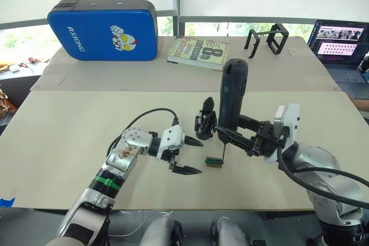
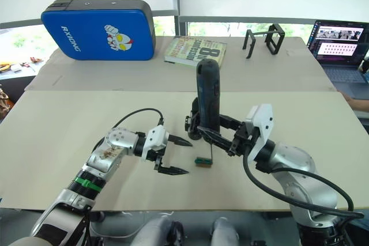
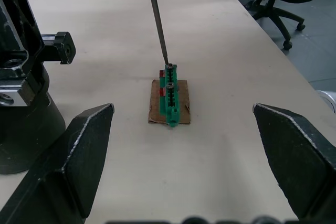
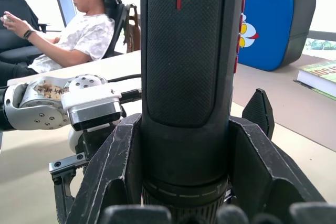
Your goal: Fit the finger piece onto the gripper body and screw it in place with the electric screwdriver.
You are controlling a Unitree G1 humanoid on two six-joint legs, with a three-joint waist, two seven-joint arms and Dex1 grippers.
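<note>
Screwdriver stands upright, clamped in the right gripper, its bit tip touching the green block on the table. Just beside it stands the gripper body. The left gripper, spread wide and empty, faces the block.

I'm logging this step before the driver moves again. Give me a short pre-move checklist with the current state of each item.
1. Electric screwdriver clamped upright in the right gripper: ok.
2. Bit tip resting on the green block: ok.
3. Left gripper jaws open and empty, beside the block: ok.
4. Gripper body standing on the table: ok.
5. Finger piece fitted on the body: cannot tell.
6. Screw picked up on the bit: cannot tell.
</note>
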